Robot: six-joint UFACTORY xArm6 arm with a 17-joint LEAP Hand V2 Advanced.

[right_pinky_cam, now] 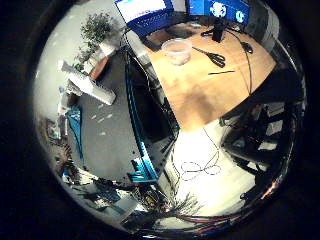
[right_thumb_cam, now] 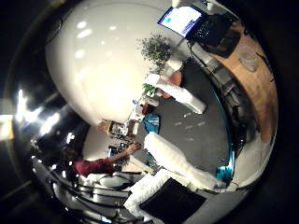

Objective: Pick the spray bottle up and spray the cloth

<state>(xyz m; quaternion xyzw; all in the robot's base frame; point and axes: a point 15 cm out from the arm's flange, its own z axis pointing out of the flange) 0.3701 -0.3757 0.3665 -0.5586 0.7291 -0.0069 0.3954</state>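
The hand's white fingers (right_thumb_cam: 175, 158) are seen stretched out straight over the dark worktop (right_pinky_cam: 107, 130), with nothing held. A clear plastic container (right_pinky_cam: 176, 50) and scissors (right_pinky_cam: 212, 56) lie apart on the wooden desk (right_pinky_cam: 210, 90).

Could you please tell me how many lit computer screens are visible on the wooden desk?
2: an open laptop's blue-lit screen at the far corner of the light wooden desk, and a dark-framed monitor beside it. Others may lie outside the view.
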